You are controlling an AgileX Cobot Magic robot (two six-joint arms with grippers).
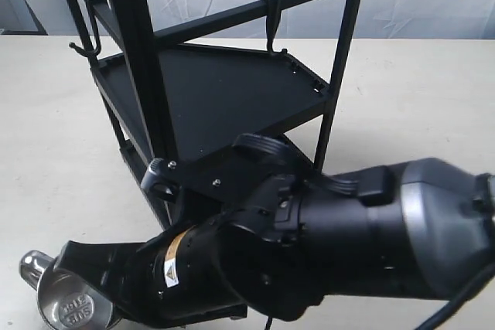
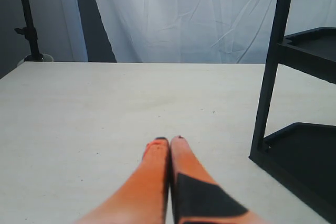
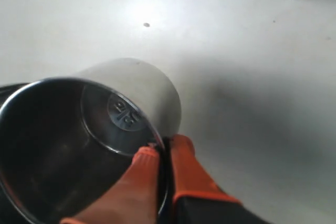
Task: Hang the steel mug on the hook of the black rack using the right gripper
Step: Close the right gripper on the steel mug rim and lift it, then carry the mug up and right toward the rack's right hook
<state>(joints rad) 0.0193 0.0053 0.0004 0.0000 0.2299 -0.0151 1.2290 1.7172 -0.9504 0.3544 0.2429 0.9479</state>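
The steel mug (image 1: 71, 304) is at the bottom left of the exterior view, tilted so that its stamped base faces the camera. My right gripper (image 1: 108, 284) is shut on it. In the right wrist view one orange finger is inside the mug (image 3: 131, 95) and the other outside, and the right gripper (image 3: 163, 149) pinches the rim wall. The black rack (image 1: 232, 90) stands behind the arm. The hook (image 1: 271, 22) hangs from its upper crossbar, far above the mug. My left gripper (image 2: 169, 141) is shut on nothing, high over the table.
A wider J-shaped hook (image 1: 90, 36) hangs on the rack's left side. The right arm's bulky body (image 1: 348, 245) fills the lower right of the exterior view. A rack post (image 2: 273, 72) and lower shelf (image 2: 304, 150) stand beside the left gripper.
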